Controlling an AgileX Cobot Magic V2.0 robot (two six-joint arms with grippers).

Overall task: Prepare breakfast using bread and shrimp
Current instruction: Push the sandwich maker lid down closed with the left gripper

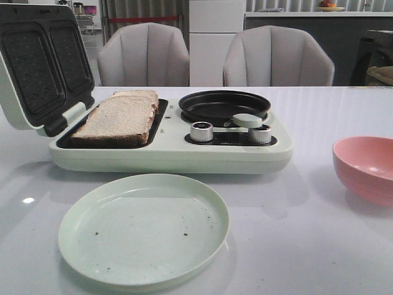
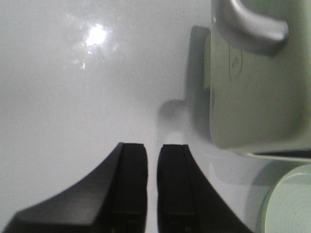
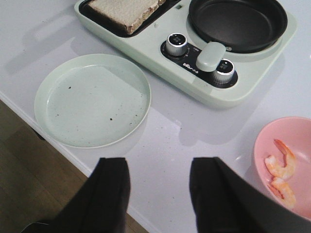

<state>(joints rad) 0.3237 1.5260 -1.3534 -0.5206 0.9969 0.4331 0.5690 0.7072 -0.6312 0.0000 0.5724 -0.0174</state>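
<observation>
Two bread slices (image 1: 120, 118) lie stacked on the dark grill plate of the open pale green breakfast maker (image 1: 172, 153); the right wrist view shows the bread (image 3: 127, 9) too. Two shrimp (image 3: 281, 166) rest in the pink bowl (image 3: 291, 131) to the maker's right. My right gripper (image 3: 159, 162) hangs open and empty over the table's front edge, between the green plate (image 3: 92, 99) and the bowl. My left gripper (image 2: 152, 150) is shut with nothing in it, high over bare table beside the maker's lid (image 2: 252, 97). Neither gripper appears in the front view.
The maker's lid (image 1: 37, 67) stands open at the left, with a silver handle (image 2: 252, 24). An empty black pan (image 1: 224, 106) sits on its right half behind two knobs. A crumb-speckled green plate (image 1: 144, 227) lies in front. The pink bowl (image 1: 362, 178) is at far right.
</observation>
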